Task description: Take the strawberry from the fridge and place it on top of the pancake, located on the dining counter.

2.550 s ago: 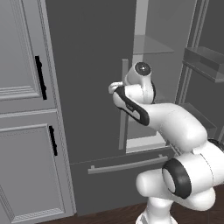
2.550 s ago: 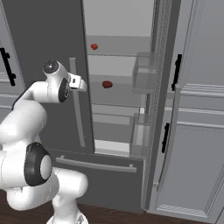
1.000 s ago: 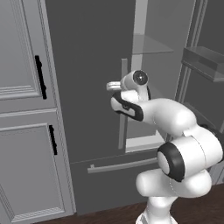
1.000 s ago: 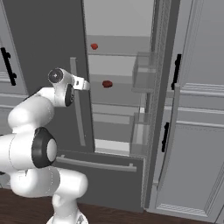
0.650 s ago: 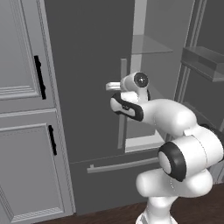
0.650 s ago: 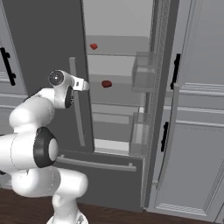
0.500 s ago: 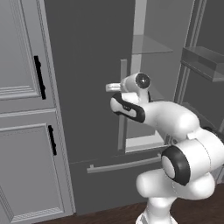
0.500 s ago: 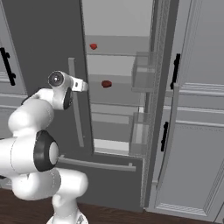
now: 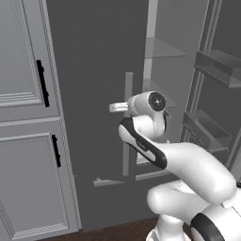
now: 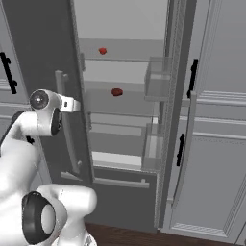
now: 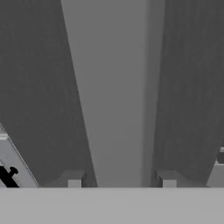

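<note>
Standing with its right door swung wide and its left door nearly closed, the fridge (image 10: 125, 62) shows its pale interior and glass shelves in the right base view. To the left of the fridge is a light grey cabinet (image 9: 28, 117) with black handles. The left door's long bar handle (image 9: 127, 122) runs vertically, and the pincer (image 11: 121, 180) sits squarely in front of it: in the hand view the pale bar passes up the middle, between the two fingertips (image 11: 73, 178), which stand apart on either side of it. I cannot tell whether they touch the bar.

Two small red things lie inside, one on an upper shelf (image 10: 103, 50) and one on the shelf below (image 10: 116, 92); either could be the strawberry, too small to say which. Both lie beyond the pincer, to its right and higher. So the handle's upright axis is what matters first, I judge: close across it, pull the door open, then reach in.
</note>
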Robot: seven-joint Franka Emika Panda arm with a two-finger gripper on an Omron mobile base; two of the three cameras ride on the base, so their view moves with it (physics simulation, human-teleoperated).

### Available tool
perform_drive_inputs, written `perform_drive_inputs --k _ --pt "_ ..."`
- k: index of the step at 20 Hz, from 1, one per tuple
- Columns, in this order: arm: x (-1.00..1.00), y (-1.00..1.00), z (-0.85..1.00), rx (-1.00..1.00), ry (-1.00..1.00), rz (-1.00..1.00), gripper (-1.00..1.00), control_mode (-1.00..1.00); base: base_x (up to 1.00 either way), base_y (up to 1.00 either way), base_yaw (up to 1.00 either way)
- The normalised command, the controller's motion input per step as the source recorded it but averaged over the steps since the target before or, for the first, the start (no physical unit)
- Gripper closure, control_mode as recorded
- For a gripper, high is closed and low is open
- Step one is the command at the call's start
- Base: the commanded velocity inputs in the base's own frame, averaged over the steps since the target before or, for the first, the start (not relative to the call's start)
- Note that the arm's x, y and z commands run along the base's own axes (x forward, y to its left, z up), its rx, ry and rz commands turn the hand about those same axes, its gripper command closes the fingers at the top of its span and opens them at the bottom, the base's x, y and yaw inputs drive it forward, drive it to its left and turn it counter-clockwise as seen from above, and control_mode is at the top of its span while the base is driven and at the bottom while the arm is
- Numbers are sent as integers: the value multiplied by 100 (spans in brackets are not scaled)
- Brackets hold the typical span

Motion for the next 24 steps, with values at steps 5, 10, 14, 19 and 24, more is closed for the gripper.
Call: perform_drive_inputs --k 5,10,14,19,24 --pt "-100 70 21 3 17 0 100 -100 0 0 0" --pt "-100 66 8 3 12 0 100 -100 0 0 0" --pt "-100 56 0 5 3 0 -100 -100 0 0 0" --pt "-96 -3 -4 14 0 -5 -100 -100 0 0 0" --pt "-35 -86 14 26 10 -10 -100 -100 0 0 0"
